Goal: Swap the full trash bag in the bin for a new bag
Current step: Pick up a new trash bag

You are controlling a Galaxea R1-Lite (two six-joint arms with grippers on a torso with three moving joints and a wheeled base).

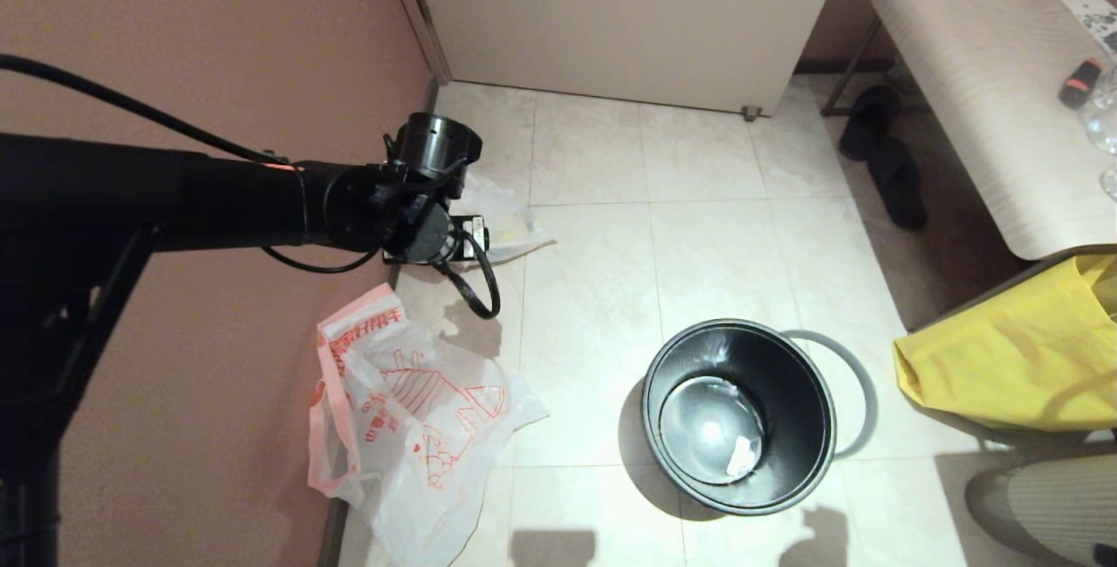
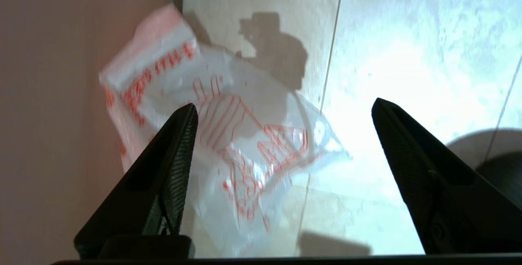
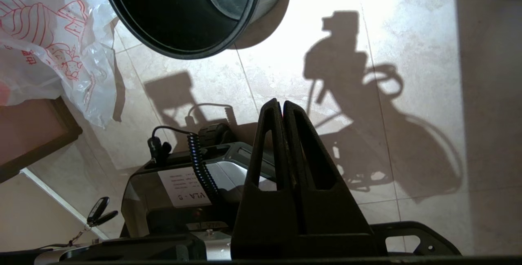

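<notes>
The new bag (image 1: 410, 427) is thin, see-through white plastic with pink-red handles and a red cartoon drawing. It lies crumpled on the pale floor tiles (image 1: 698, 235), right by the pinkish wall (image 1: 218, 44), with nothing showing through it. Another thin white bag (image 1: 510, 227) lies further along the wall, half hidden behind the left arm; it may be the full trash bag, but that is hard to tell.

The bin (image 1: 737, 414) is round, shiny and black. It stands on the floor, well apart from the new bag. Inside is only a small white scrap (image 1: 742, 455) at the bottom. Its grey ring (image 1: 851, 384) lies on the floor to the right of it. A big yellow bag (image 1: 1021, 358) hangs near a pale table (image 1: 977, 70).

The left gripper (image 2: 283, 108) hangs above the new bag with its two black fingers spread wide, holding nothing. The right gripper (image 3: 282, 104) is held up near the robot's base, its fingers pressed together with nothing between them.
</notes>
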